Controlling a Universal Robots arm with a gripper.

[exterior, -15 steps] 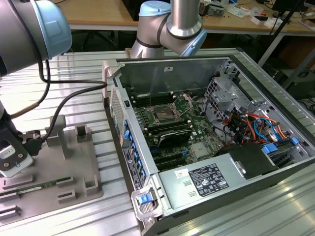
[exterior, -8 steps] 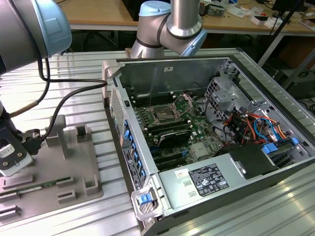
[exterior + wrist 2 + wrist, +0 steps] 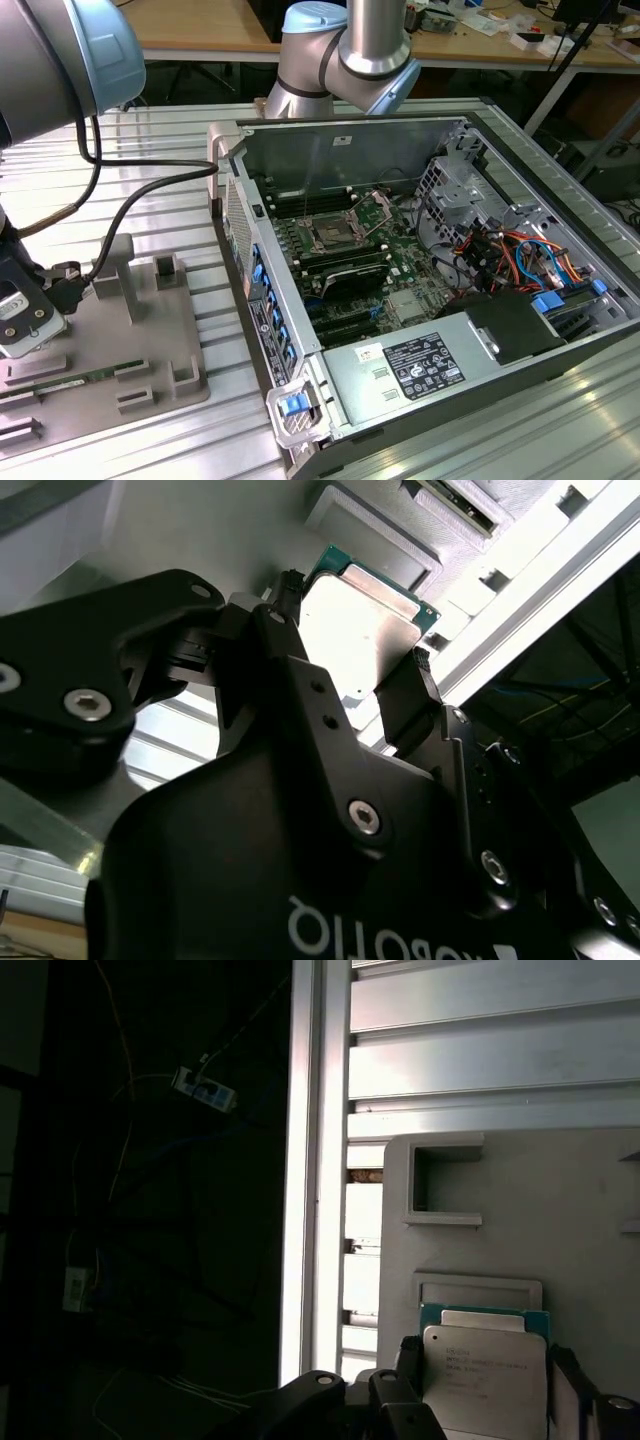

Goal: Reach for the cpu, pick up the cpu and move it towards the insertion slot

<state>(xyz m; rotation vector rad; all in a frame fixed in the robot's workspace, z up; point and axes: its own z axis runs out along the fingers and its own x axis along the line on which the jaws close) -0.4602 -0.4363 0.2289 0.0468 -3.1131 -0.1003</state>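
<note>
cpu [image 3: 484,1380] lid: faint print is seen, unreadable | claw [image 3: 352,625] body: white lettering is seen inverted | power supply label [image 3: 422,362]: print too small

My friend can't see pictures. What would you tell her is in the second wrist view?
A black gripper sits right at the cpu, a shiny square chip with a green rim. The cpu is held just above a grey holder plate, beside a ribbed metal table.

**Silver chip, green rim, black gripper**

The cpu [image 3: 485,1380] has a silvery-white top and a thin teal-green rim. The gripper [image 3: 352,628] is matte black. The fixture plate [image 3: 130,340] is pale grey and the table [image 3: 160,140] is ribbed silver. The motherboard [image 3: 400,270] is green, with red, blue and orange cables [image 3: 510,255].
</note>
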